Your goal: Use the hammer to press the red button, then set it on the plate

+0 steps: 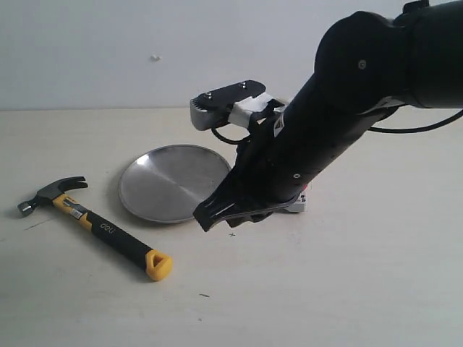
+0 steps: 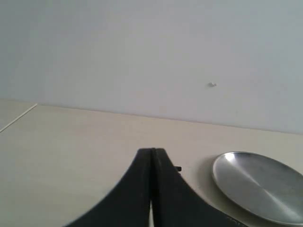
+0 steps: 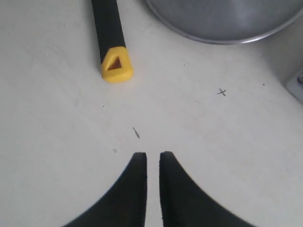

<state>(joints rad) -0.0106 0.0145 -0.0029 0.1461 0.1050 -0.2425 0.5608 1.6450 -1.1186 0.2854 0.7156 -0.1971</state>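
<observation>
The hammer (image 1: 108, 233) lies flat on the table at the left, dark head to the far left, yellow end toward the front. The plate (image 1: 173, 181) sits just right of it. My right arm covers most of the red button (image 1: 302, 198); only a sliver of red and its grey base show. My right gripper (image 1: 208, 215) hovers well above the table near the plate's front edge, jaws a narrow gap apart and holding nothing. In the right wrist view the gripper (image 3: 152, 156) points toward the hammer's yellow end (image 3: 115, 66). My left gripper (image 2: 152, 152) is shut and holding nothing, with the plate (image 2: 258, 184) beside it.
A pale wall rises behind the beige table (image 1: 347, 289). A black cable (image 1: 419, 129) trails from the right arm. The button's grey base corner (image 3: 297, 85) shows at the edge of the right wrist view. A small pen cross (image 3: 221, 92) marks the table.
</observation>
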